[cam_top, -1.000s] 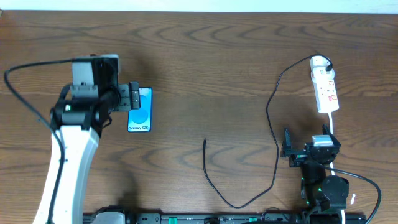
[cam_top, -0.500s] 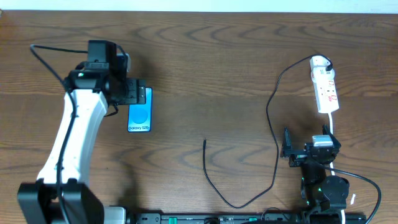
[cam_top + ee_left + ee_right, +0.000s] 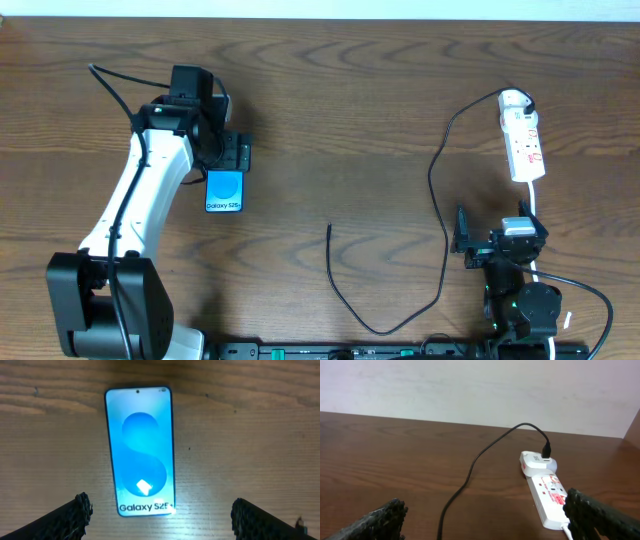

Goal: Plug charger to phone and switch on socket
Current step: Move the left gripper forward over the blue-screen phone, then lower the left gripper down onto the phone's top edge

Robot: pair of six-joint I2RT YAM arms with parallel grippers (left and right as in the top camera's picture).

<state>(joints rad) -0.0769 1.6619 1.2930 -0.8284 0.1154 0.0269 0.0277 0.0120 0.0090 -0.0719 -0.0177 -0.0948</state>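
Observation:
The phone (image 3: 226,191) lies flat on the wooden table, blue screen up, with "Galaxy S25+" in black. It fills the middle of the left wrist view (image 3: 141,450). My left gripper (image 3: 235,155) is open and empty, just beyond the phone's far end. The charger's black cable (image 3: 437,190) runs from its plug in the socket (image 3: 523,137) down to a loose tip (image 3: 329,229) at table centre. The socket also shows in the right wrist view (image 3: 545,494) with the cable (image 3: 470,472). My right gripper (image 3: 497,243) is open and empty, low at the front right.
The socket's thick white cord (image 3: 535,205) runs down past my right gripper toward the table's front edge. A black rail (image 3: 350,352) lines the front edge. A pale wall (image 3: 470,390) stands behind the table.
My left arm has swung right and down, bringing the open gripper over the phone's far end. The right arm, cable and socket have not moved.

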